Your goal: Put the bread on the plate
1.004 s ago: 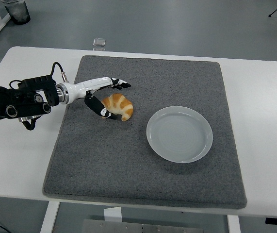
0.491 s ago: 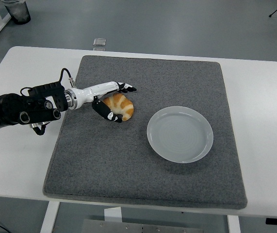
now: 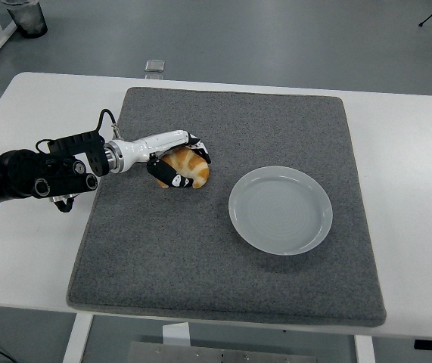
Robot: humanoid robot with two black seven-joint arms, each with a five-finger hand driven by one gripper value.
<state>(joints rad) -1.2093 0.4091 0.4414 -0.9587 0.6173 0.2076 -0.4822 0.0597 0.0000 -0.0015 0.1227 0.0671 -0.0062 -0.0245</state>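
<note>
A white surface (image 3: pixel 412 151) carries a grey felt mat (image 3: pixel 223 265), and we're right over it now. Our left hand (image 3: pixel 176 160) is curled around the croissant (image 3: pixel 189 169), fingers (image 3: pixel 200 151) over its far side and thumb under the near edge, pinching it. We'd judge it light, soft and flaky, easy to crush, so a gentle hold across the thick middle suits it. It sits on the mat, under the hand. The grey plate (image 3: pixel 280 209) waits to the right, near but apart.
</note>
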